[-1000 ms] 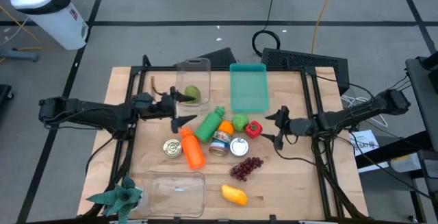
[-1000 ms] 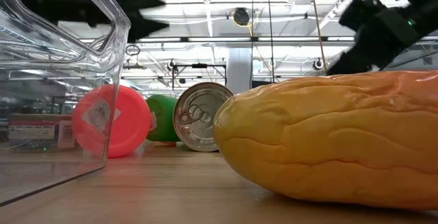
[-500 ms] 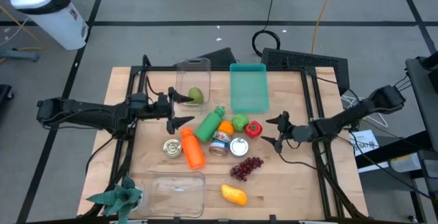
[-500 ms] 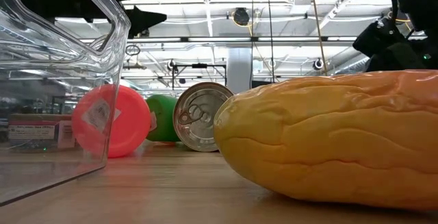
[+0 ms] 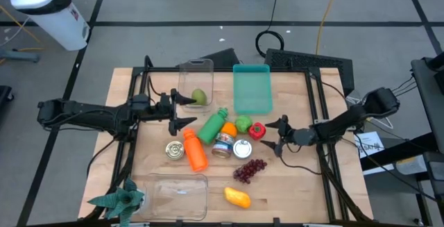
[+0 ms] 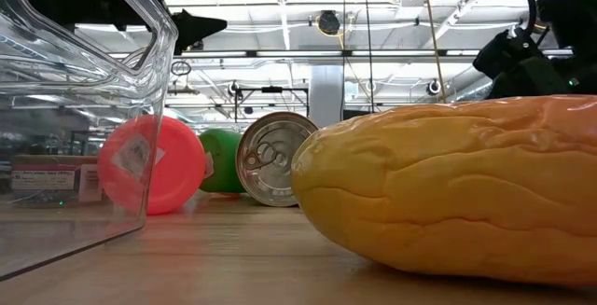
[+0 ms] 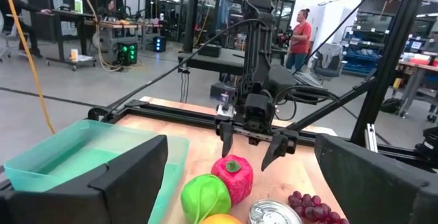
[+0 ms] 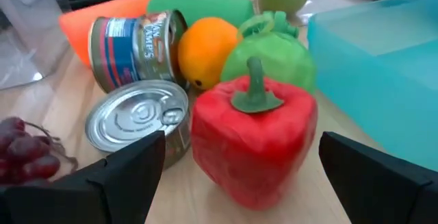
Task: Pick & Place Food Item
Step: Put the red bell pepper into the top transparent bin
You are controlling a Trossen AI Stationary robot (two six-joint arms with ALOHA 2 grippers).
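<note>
A red bell pepper [image 5: 257, 130] stands on the table in a cluster of food, next to a green apple [image 5: 243, 123] and an orange [image 5: 228, 128]. My right gripper [image 5: 278, 135] is open just to the pepper's right. In the right wrist view its fingers [image 8: 130, 172] flank the pepper [image 8: 253, 142] without touching. My left gripper [image 5: 184, 112] is open and hovers left of the cluster, near a clear tub [image 5: 195, 81] holding a green pear [image 5: 199, 96]. The left wrist view shows the pepper [image 7: 233, 175] with the right gripper [image 7: 252, 147] behind it.
A teal bin [image 5: 252, 88] sits at the far side. A green bottle [image 5: 214, 125], an orange bottle [image 5: 195, 150], three cans [image 5: 242, 149], grapes [image 5: 250, 170] and a yellow fruit [image 5: 237, 197] crowd the middle. A clear tub [image 5: 177, 196] and a green plant [image 5: 118, 199] lie near the front-left.
My right gripper has come down and shifted slightly toward the table's near edge and left, closing in on the red pepper while staying open. My left gripper has hardly moved. No object has moved except the green pear, which shifted slightly right in its tub.
</note>
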